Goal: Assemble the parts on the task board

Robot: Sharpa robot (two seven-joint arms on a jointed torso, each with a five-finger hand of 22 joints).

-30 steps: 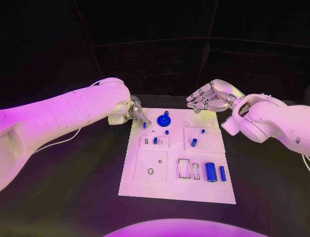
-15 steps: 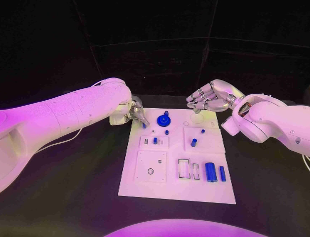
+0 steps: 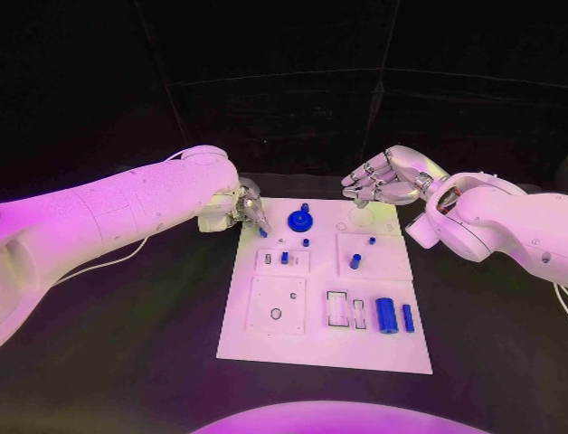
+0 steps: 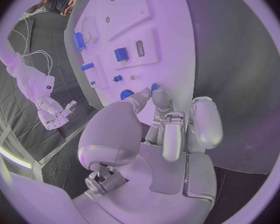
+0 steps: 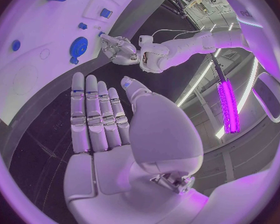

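Observation:
The white task board (image 3: 284, 339) lies in the middle of the black table. My left hand (image 3: 242, 208) is at the board's far left corner, its fingertips closed round a small blue part (image 3: 263, 231) right at the board's edge. The left wrist view shows that blue part (image 4: 154, 86) at the fingertips of the left hand (image 4: 171, 119), just over the board (image 4: 146, 15). My right hand (image 3: 382, 181) hovers past the board's far right corner. Its fingers are straight and its palm empty, as the right wrist view of that hand (image 5: 102, 114) shows.
A blue gear (image 3: 300, 219) stands near the board's far edge, right of my left hand. Small blue pegs (image 3: 355, 260) stand mid-board. A thick blue cylinder (image 3: 386, 315) and a slim one (image 3: 407, 317) lie at the near right, beside empty slots (image 3: 337, 309).
My left hand has shifted very slightly at the board's far left corner. The right hand and the parts on the board have not moved.

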